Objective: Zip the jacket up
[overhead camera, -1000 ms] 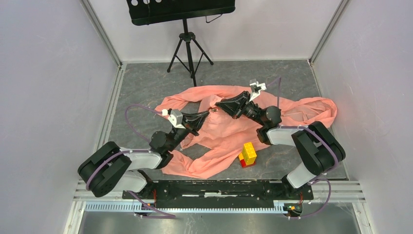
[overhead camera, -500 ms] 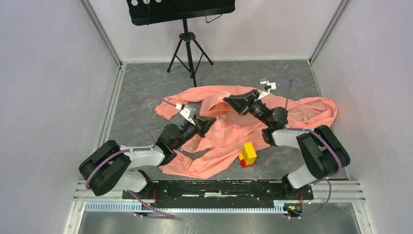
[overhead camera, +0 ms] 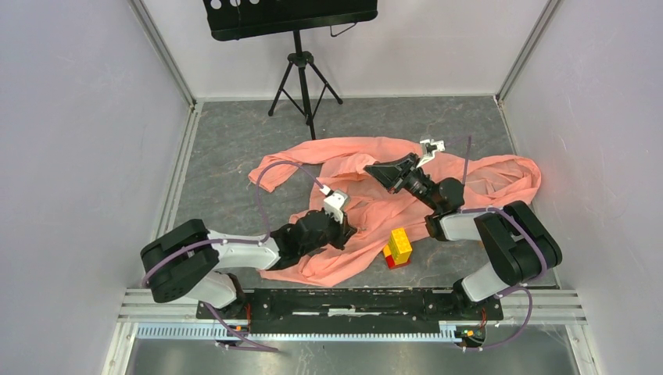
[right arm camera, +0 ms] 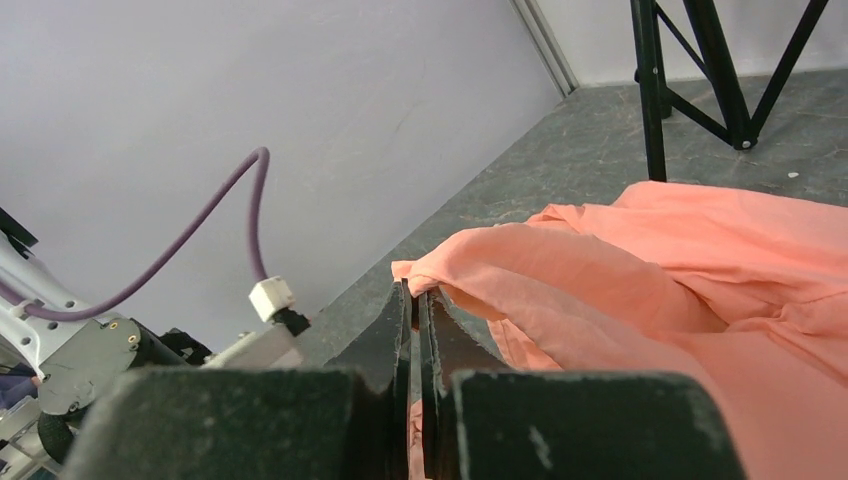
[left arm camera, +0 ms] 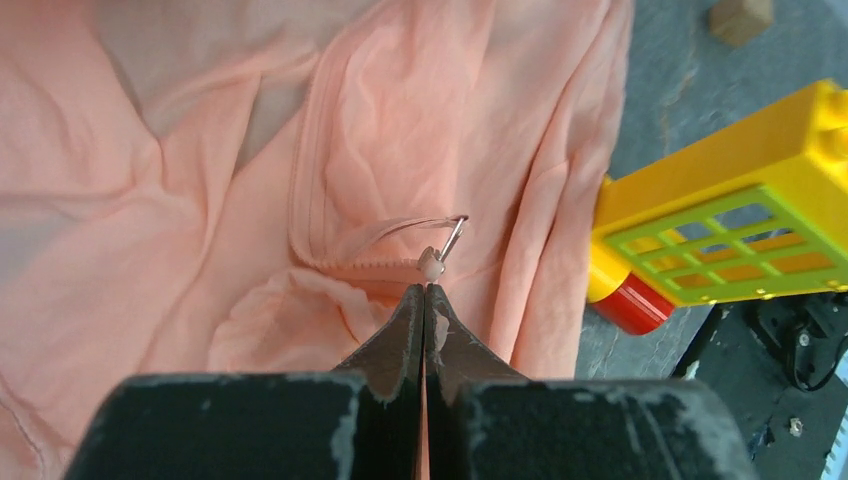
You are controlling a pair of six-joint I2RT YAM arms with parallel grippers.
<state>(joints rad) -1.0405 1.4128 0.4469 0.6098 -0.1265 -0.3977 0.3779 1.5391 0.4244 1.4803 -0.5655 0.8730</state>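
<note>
Tabletop (overhead camera: 234,133): grey, mottled.
Jacket (overhead camera: 375,205): salmon-pink, crumpled, spread beyond and left of block stack (overhead camera: 399,247); hem just beside it.
Right hand (right arm camera: 416,290): beyond block stack, raised, pinched tight on a jacket fold.
Left hand (left arm camera: 424,290): left of block stack, fingers pressed together, tips touching zipper pull (left arm camera: 432,264); grip on it unclear.

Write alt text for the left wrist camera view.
The left arm's dark fingers, shut, pinch the small zipper pull of a rumpled salmon-pink jacket that fills most of the frame. A yellow, green and red toy block stack sits on the grey table at right.
</note>
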